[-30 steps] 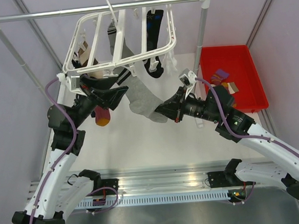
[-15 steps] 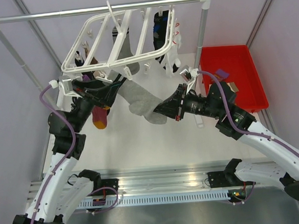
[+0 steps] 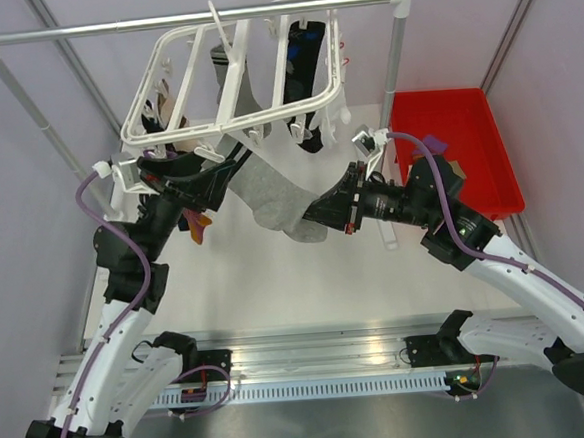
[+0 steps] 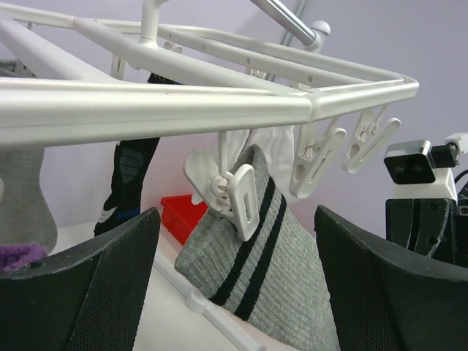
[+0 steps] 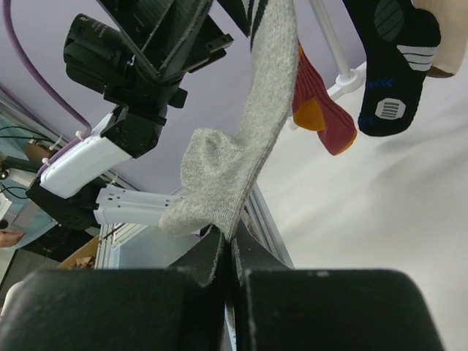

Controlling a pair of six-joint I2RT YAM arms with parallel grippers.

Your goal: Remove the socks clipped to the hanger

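Beneath the hanger [image 3: 234, 75], grey sock [image 3: 270, 195] pinched by its toe

Right gripper [image 3: 314, 214] reaches in low, clamped on the toe. Left gripper [image 3: 210, 181], raised, gapes around the cuff. Of the wrist views, only the left shows the clip [image 4: 235, 196] biting that cuff.

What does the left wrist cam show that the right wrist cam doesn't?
Left wrist only: the white clip gripping the grey sock at its striped cuff, under the hanger.
Right wrist only: the right pincer shut on that sock's foot end.
Both: the grey sock, the black-and-blue sock, and the open left pincer up by the cuff.
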